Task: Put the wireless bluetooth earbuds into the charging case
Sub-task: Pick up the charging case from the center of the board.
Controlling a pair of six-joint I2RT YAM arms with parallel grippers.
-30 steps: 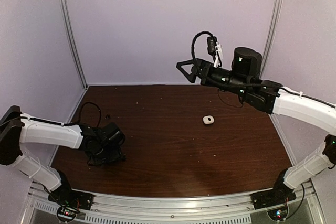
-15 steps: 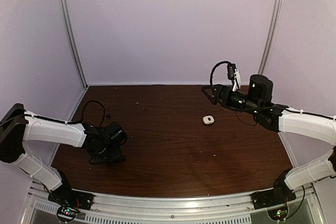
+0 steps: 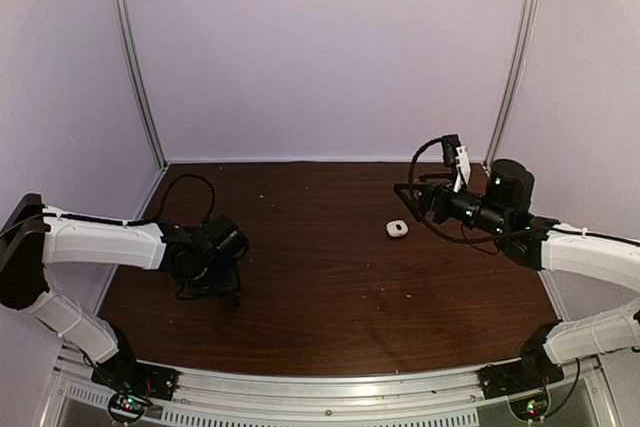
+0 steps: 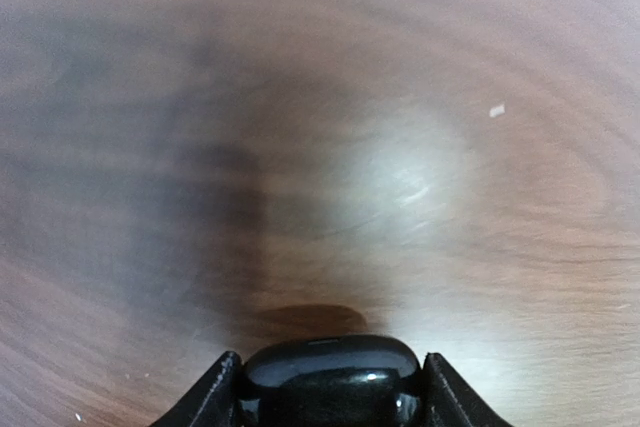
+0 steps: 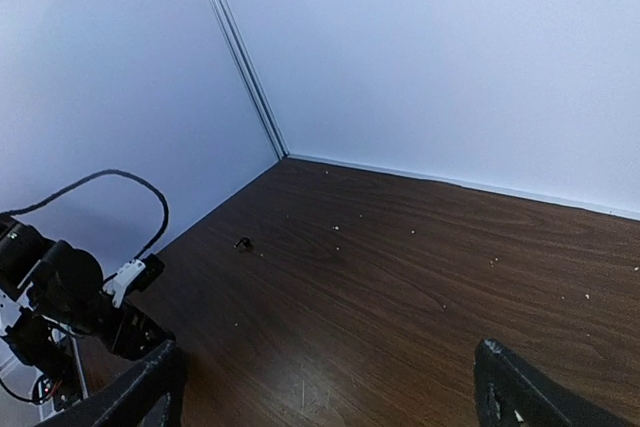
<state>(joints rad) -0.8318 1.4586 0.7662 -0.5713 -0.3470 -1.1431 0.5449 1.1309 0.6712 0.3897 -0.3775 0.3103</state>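
Pinching a black case (image 4: 330, 379), the left gripper (image 3: 215, 269) has its jaws pressed on it low over the table (image 3: 330, 327), near the left edge.
Farther back, a tiny black speck (image 5: 243, 243), probably an earbud, lies toward the far left corner, nearer the left arm. A white case (image 3: 397, 230) sits just before the right gripper (image 3: 412, 195), jaws spread wide.

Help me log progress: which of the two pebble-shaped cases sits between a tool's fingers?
The glossy black rounded case, between the fingers of the left tool; the small white rounded case lies free on the brown wooden table.
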